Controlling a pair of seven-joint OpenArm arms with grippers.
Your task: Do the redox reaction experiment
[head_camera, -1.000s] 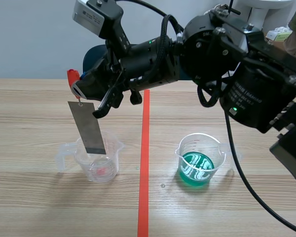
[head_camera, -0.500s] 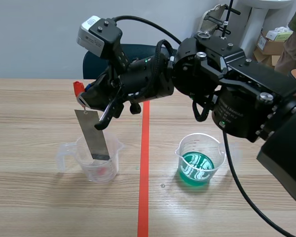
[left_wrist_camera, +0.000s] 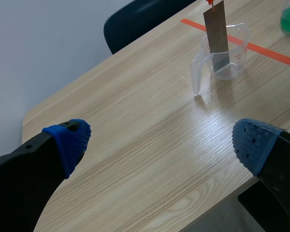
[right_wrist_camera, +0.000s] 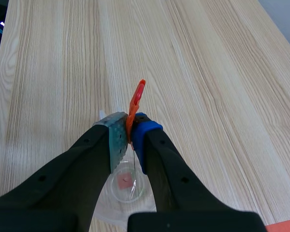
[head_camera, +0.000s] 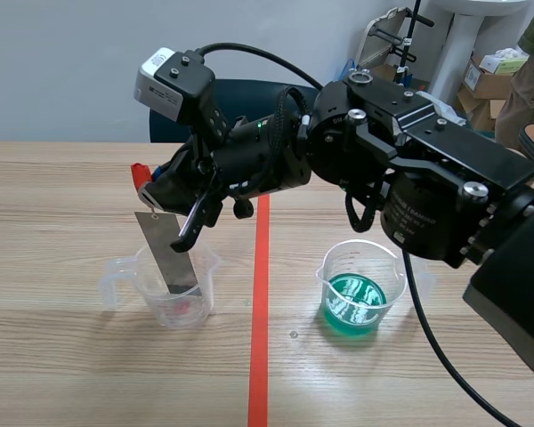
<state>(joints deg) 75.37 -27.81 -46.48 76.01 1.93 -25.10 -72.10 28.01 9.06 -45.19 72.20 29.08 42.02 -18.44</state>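
Note:
My right gripper point(head_camera: 163, 194) reaches past the middle to the left side and is shut on a red clip point(head_camera: 141, 173). In the right wrist view the clip point(right_wrist_camera: 135, 102) is pinched between the pads of the right gripper point(right_wrist_camera: 129, 131). A grey metal strip point(head_camera: 165, 251) hangs from the clip, its lower end inside a clear beaker point(head_camera: 173, 292). That beaker point(right_wrist_camera: 127, 183) lies under the fingers, with a red speck on its bottom. A second beaker point(head_camera: 360, 286) holds green liquid. My left gripper point(left_wrist_camera: 162, 142) is open, far from the strip point(left_wrist_camera: 216, 26) and beaker point(left_wrist_camera: 226, 54).
A red tape line point(head_camera: 260, 320) runs down the table between the two beakers. A dark blue chair point(head_camera: 249, 96) stands behind the table. At the far right a person's arm point(head_camera: 527, 76) and cardboard boxes point(head_camera: 494, 71) show.
My right gripper has come down with the clip. The strip's lower end has sunk deeper into the clear beaker.

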